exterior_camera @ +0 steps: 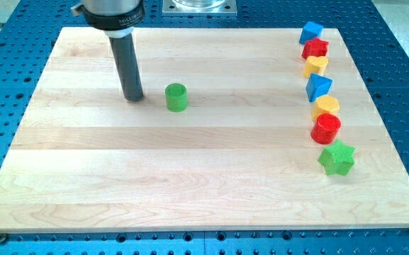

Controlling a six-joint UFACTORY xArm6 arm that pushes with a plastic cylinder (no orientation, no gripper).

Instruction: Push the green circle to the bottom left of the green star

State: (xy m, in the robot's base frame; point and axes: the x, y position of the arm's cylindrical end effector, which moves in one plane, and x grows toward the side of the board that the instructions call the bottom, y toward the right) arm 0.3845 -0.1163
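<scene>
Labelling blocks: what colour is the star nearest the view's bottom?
Green: the green star, seen in the camera view.

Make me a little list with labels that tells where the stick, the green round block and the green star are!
board: pale wooden board on a blue perforated table
my tip: down on the board, upper left area
green circle: green round cylinder block just to the view's right of my tip, small gap between them
green star: green star-shaped block far to the view's right, lowest in a column of blocks
task state: green circle not yet at the star's bottom left
</scene>
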